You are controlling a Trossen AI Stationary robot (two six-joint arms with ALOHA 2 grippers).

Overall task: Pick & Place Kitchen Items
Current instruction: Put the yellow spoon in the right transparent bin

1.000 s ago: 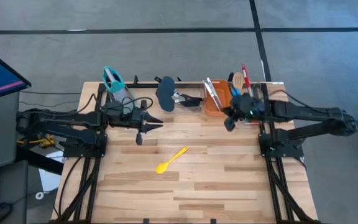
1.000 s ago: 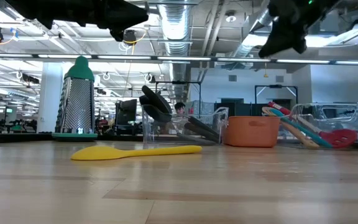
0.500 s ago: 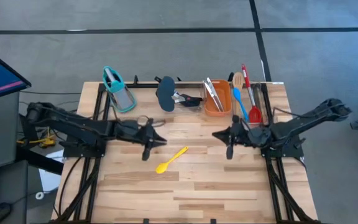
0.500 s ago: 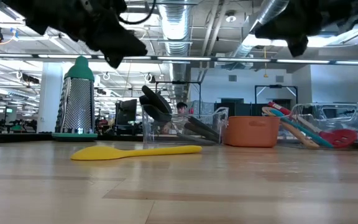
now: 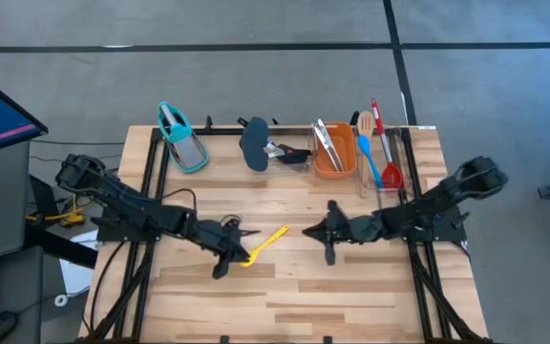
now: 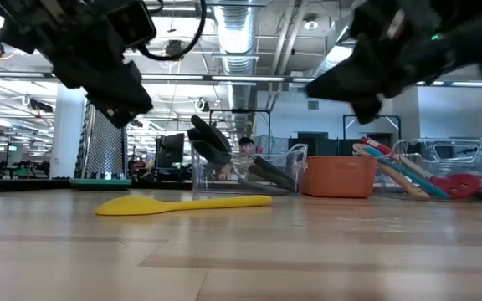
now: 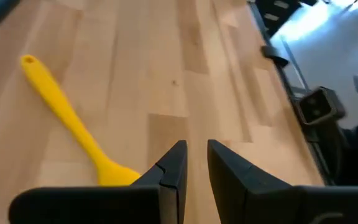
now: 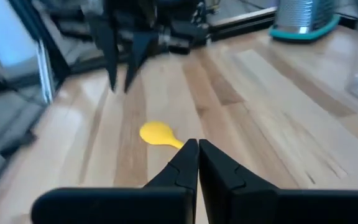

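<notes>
— So, from the left: the grater stands at the far left corner of the surface, and the left gripper hangs low over the middle, right at the bowl end of the yellow spoon.
— Has it got the spoon?
— No. Its jaws stand a narrow gap apart with nothing between them, and in its wrist view the spoon lies flat on the wood just beside the fingers.
— And further right?
— The right gripper hovers just past the spoon's handle end, jaws pressed shut and empty, pointing toward the spoon.
— What about the other utensils?
— Along the far edge: a clear tray with the black spatula, then the orange tub holding the silver tongs, then a clear tray with the wooden slotted spoon, blue spoon and red spoon.
</notes>
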